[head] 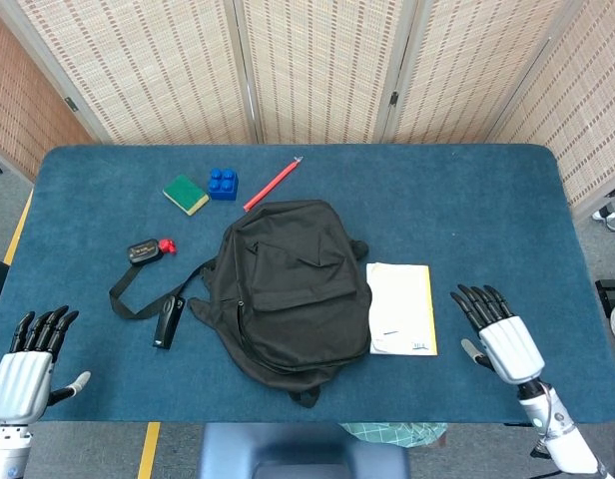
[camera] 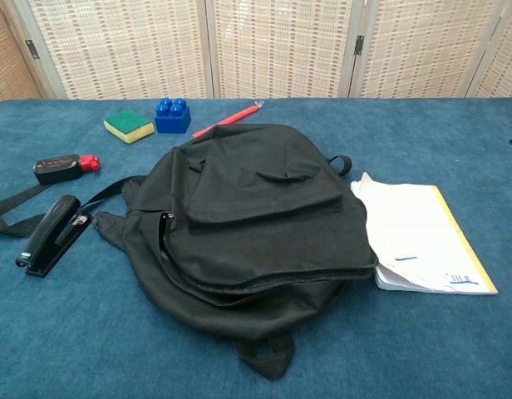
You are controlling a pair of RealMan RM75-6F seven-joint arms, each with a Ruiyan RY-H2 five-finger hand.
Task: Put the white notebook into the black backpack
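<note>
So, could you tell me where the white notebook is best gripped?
Probably its yellow-bound outer edge: the white notebook lies flat with its other long side against the black backpack, and the open right hand is already beside that free edge.

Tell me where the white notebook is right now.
The white notebook lies flat on the blue table, right of centre in the head view, with its left edge against the black backpack. The right robot hand is just to its right, not touching it.
</note>
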